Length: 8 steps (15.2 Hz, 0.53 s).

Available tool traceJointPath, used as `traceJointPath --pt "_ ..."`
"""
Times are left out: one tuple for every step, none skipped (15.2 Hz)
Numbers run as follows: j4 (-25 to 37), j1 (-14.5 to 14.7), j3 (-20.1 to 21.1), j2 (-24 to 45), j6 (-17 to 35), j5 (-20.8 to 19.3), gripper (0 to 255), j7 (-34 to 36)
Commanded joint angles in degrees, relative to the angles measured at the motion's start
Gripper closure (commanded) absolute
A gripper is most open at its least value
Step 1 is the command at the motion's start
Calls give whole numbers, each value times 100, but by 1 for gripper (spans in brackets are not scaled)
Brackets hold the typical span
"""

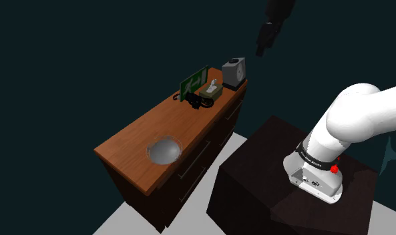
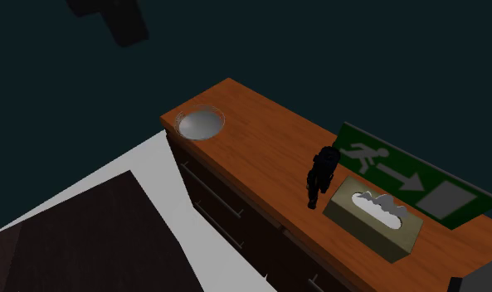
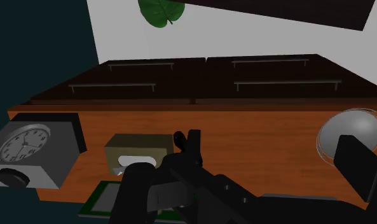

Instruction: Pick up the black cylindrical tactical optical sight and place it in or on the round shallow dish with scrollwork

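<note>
Where grey floor (image 1: 123, 217) ends, a brown dresser (image 1: 189, 120) bearing the dish (image 1: 164, 150).

Room in a home, wooden dresser (image 1: 156, 123) with drawers, tissue box (image 2: 372, 220), desk clock (image 3: 28, 153)

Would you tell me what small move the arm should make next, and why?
Probably lower the black two-finger gripper towards the black cylindrical optical sight: it hangs open high above the brown dresser, while the sight sits untouched beside the tan tissue box, far from the round grey shallow dish.
</note>
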Motion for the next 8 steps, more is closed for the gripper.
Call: traceJointPath --pt "0 0 0 0 0 0 0 0" --pt "-78 -9 1 126 213 -15 0 -8" --pt "-148 -18 2 260 427 -30 0 -15" --pt "-210 -28 3 403 641 -46 0 -21" --pt "-263 -39 4 553 855 -63 0 -25" --pt "-307 -50 6 712 1068 -81 0 -29" --pt "-343 -62 8 879 1280 -100 0 -32" --pt "-370 -75 11 1053 1490 -120 0 -33"
